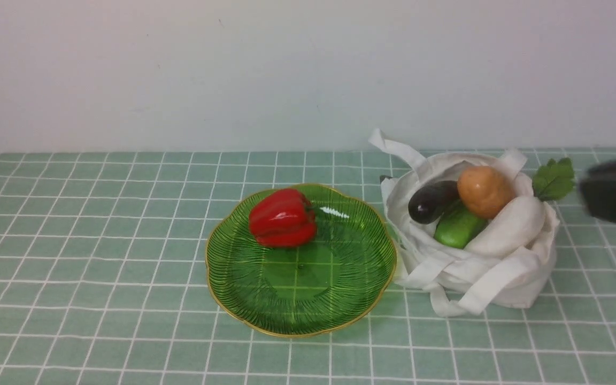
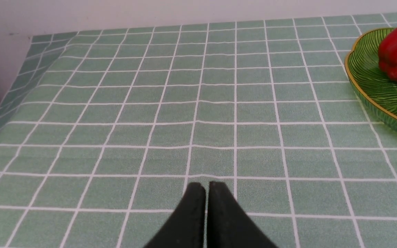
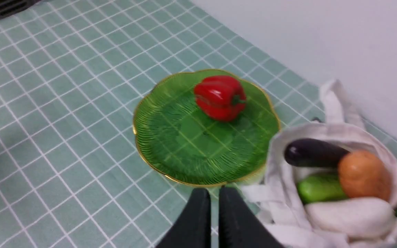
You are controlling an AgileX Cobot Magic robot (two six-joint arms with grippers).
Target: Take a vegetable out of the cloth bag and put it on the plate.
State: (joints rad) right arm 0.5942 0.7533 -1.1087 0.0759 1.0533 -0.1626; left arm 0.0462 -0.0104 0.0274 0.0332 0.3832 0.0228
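Backing the closed, empty right fingers well away from the plate and bag, above the handles, should leave the pepper undisturbed; the left fingers are closed too.

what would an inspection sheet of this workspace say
surface: green cloth with white grid lines, slightly wrinkled
job's things: glossy red lobed bell pepper on translucent green ribbed glass-like plate; white fabric bag to the right
clutter: dark eggplant, orange-brown potato, green and white vegetables in the bag
end effectors: left shut, empty; right shut, empty
cables: nothing seen
surroundings: plain pale wall behind
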